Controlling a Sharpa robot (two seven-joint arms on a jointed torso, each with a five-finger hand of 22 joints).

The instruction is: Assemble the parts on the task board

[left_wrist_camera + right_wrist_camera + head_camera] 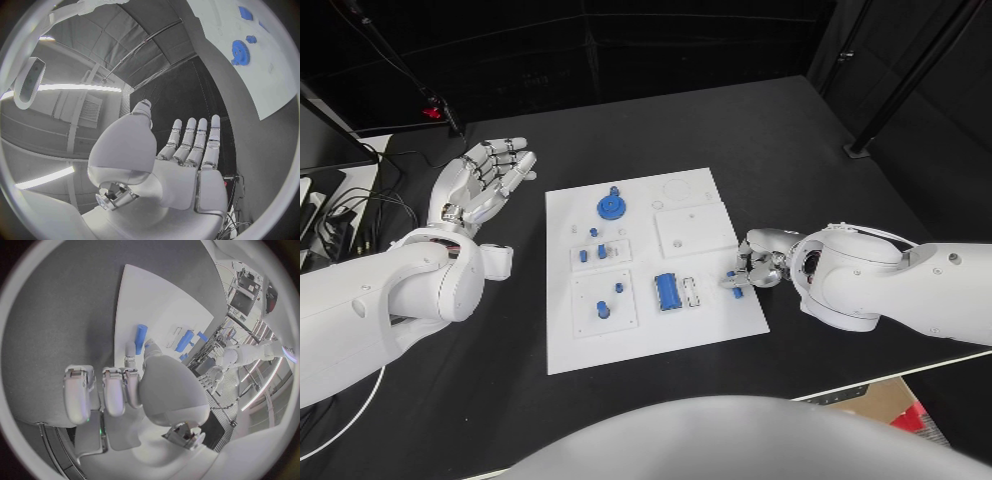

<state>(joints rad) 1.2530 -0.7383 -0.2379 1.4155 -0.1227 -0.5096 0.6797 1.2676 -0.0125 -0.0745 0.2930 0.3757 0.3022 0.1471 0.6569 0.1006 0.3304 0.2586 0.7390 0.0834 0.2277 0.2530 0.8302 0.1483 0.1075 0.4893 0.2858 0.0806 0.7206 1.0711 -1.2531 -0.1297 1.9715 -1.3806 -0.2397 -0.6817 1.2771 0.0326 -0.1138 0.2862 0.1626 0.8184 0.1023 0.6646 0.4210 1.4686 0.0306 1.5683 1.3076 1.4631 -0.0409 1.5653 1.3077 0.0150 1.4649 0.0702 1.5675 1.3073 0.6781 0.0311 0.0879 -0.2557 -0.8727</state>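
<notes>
While the board lies flat in the middle of the worktop, the two hands sit at its opposite sides.

Board: white board (pixel 640 330) in the middle of the black worktop (pixel 776 140), its long sides running from the near edge toward the far edge.

Gear: blue gear (pixel 613 207) on the board's far part, toward its left side; it also shows past the left hand's fingertips in the left wrist view (pixel 239 51).

Small pieces: several small blue pieces (pixel 593 253) in a square recess on the left half of the board; two more (pixel 603 309) in the recess nearer the near edge.

Block: blue block (pixel 668 291) in a slot on the near right part of the board.

Left hand: left hand (pixel 482 180) over the worktop just beside the board's far left corner, fingers wide and straight, holding nothing, apart from the board.

Right hand: right hand (pixel 759 266) at the board's right edge, fingers curled in; thumb and a finger pinch a small blue peg (pixel 733 279) over the board. The right wrist view shows the peg (pixel 141 333) at the fingertips (pixel 130 351).
</notes>
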